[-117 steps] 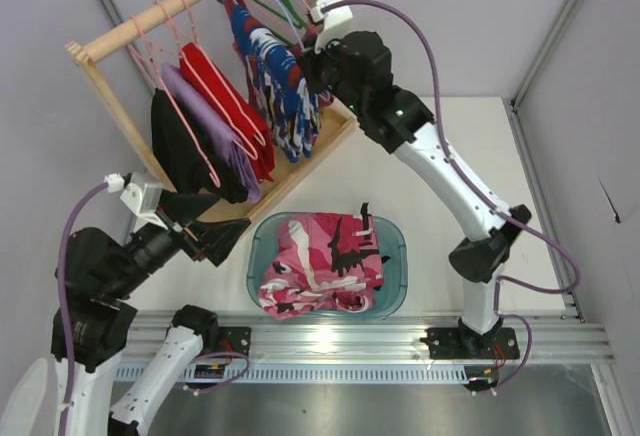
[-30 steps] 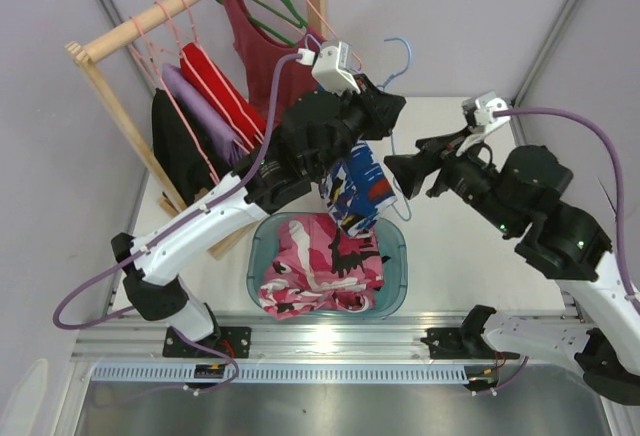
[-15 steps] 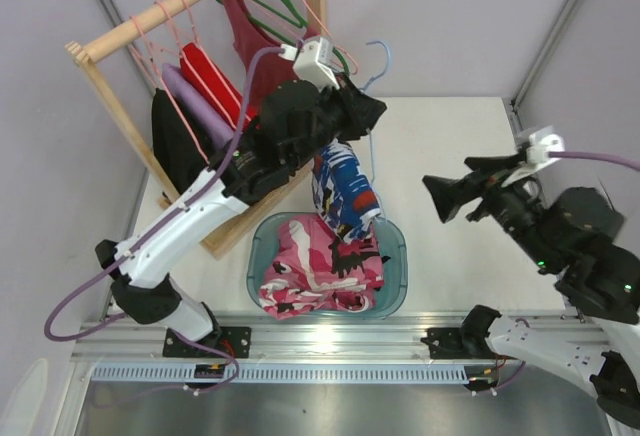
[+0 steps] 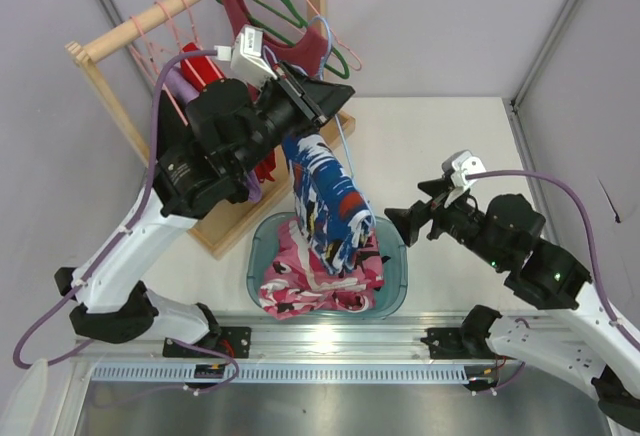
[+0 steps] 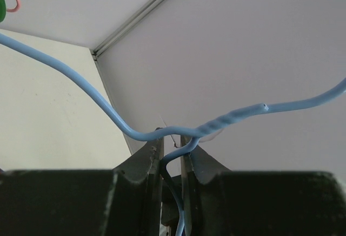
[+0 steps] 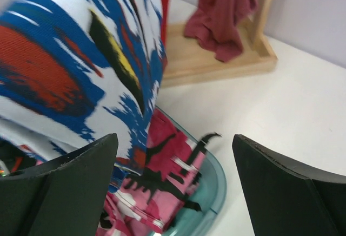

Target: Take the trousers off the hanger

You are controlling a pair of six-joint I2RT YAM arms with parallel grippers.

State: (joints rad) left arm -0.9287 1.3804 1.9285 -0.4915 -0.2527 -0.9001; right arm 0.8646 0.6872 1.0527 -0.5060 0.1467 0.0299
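- Left gripper (image 5: 172, 152): pressed together on the hanger (image 5: 102, 103), pinching the wire just below its twisted neck, raised over the table's middle.
- Trousers (image 4: 325, 201): draped on the hanger, hanging down over the teal basin (image 4: 400, 281) at the near edge.
- Right gripper (image 4: 398, 222): fingers spread, holding nothing, just beside the trousers toward the right edge.

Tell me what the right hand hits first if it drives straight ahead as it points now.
Most likely the trousers, hanging over the teal basin just ahead of the open right hand; depth is unclear, so the basin's rim could come first.
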